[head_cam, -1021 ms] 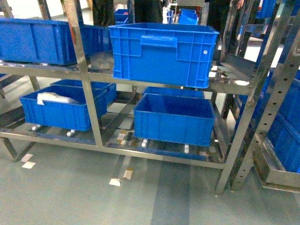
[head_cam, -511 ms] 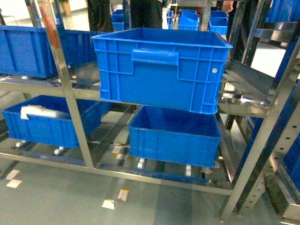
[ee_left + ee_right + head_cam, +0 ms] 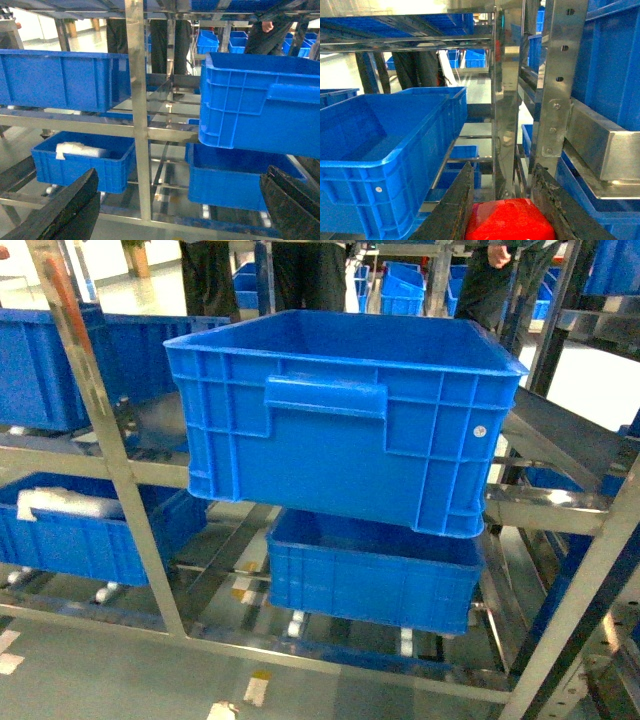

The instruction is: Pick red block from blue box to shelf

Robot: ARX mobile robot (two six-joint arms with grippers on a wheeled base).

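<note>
Right wrist view: your right gripper [image 3: 507, 210] pinches the red block [image 3: 510, 220] between its fingers; the shelf crate [image 3: 380, 145] lies at ten o'clock. Your left gripper [image 3: 175, 210] hangs spread, empty.

The red block [image 3: 509, 220] shows only its rounded top, its lower part cut off by the bottom edge of the right wrist view. The left gripper [image 3: 175, 210] shows only two dark finger edges at the bottom corners. People [image 3: 305, 275] behind the shelf are cut off above the legs. The white thing [image 3: 80, 150] in the lower-left crate [image 3: 82, 162] is blurred, possibly a bag.
</note>
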